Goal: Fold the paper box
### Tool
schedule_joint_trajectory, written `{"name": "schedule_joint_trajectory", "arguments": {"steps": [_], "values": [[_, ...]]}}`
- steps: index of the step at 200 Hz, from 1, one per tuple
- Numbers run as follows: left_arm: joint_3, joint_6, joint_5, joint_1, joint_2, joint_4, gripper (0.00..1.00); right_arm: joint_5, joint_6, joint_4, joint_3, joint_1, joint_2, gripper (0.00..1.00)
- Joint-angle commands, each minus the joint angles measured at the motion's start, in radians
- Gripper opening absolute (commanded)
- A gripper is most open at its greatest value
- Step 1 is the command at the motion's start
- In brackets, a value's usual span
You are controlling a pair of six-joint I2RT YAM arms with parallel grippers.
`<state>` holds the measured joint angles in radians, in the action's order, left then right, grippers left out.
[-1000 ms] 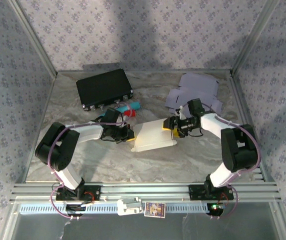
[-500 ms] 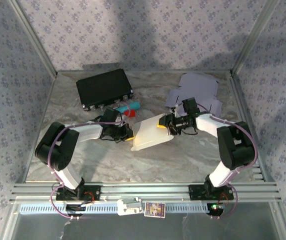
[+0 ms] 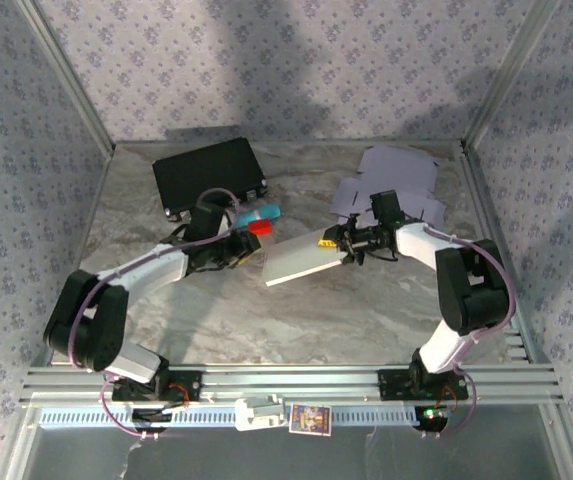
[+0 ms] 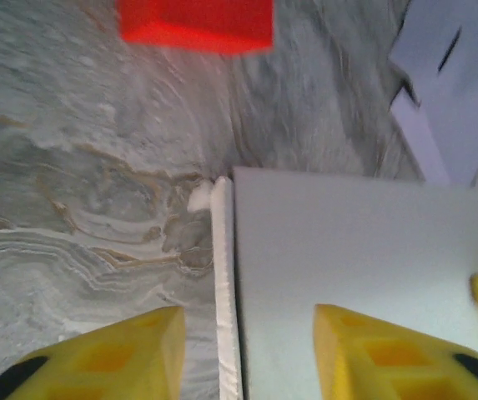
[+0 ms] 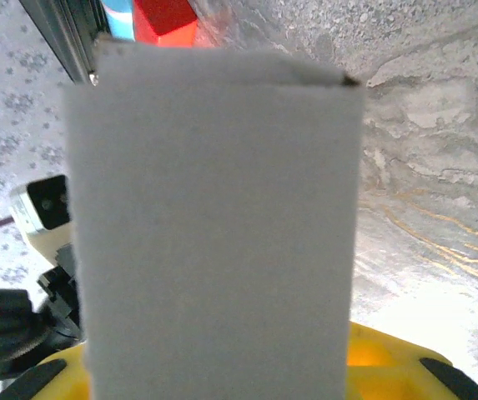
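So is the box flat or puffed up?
Puffed up: the paper box has real depth, its side broad between the jaws in the right wrist view.

I'm looking into a lab robot cell: aluminium rail (image 3: 286,380) at 6 o'clock, floral-patterned walls (image 3: 286,70) round a marbled worktop (image 3: 266,320).

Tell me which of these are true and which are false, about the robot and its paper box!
1. The left jaws are squeezed shut on the red block. False: they stand open with an edge of the white paper box between them, and the red block lies apart from them.
2. The black case lies at the back left of the table. True.
3. Flat purple paper sheets lie at the back right. True.
4. The right jaws hold nothing. False: they grip the right end of the paper box.
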<state>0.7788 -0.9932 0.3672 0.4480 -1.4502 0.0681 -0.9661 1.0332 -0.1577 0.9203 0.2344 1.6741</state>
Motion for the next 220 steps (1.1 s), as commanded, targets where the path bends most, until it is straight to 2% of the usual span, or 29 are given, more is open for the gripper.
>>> {"name": "schedule_joint_trajectory", "arguments": {"steps": [1,15,32,40,82,98,115,152,183,220], "values": [[-0.078,-0.294,-0.07,-0.017,0.036,-0.047,0.5,-0.046,0.134,-0.056,0.035,-0.012,0.014,0.34],[-0.097,-0.42,-0.08,-0.009,0.045,-0.038,0.55,-0.049,0.191,-0.063,0.036,-0.012,0.011,0.34],[-0.099,-0.537,-0.075,0.011,0.042,-0.035,0.56,-0.06,0.239,-0.104,0.046,-0.014,0.015,0.35],[-0.095,-0.602,-0.079,0.022,0.038,-0.014,0.61,-0.065,0.258,-0.12,0.048,-0.014,0.019,0.35],[-0.085,-0.848,-0.088,0.082,0.012,-0.009,0.65,-0.063,0.307,-0.183,0.052,-0.014,0.022,0.34],[-0.11,-0.966,-0.098,0.112,0.005,-0.061,0.7,-0.062,0.328,-0.181,0.044,-0.015,0.024,0.34],[-0.109,-1.032,-0.083,0.134,-0.008,-0.048,0.7,-0.059,0.347,-0.176,0.033,-0.015,0.026,0.35],[-0.12,-1.162,-0.115,0.159,-0.031,-0.146,0.7,-0.051,0.381,-0.172,0.004,-0.011,0.025,0.34],[-0.096,-1.201,-0.11,0.175,-0.053,-0.167,0.68,-0.042,0.452,-0.131,-0.028,-0.003,0.018,0.34],[-0.096,-1.249,-0.156,0.186,-0.047,-0.186,0.63,-0.048,0.476,-0.188,-0.031,0.027,0.019,0.35]]}}
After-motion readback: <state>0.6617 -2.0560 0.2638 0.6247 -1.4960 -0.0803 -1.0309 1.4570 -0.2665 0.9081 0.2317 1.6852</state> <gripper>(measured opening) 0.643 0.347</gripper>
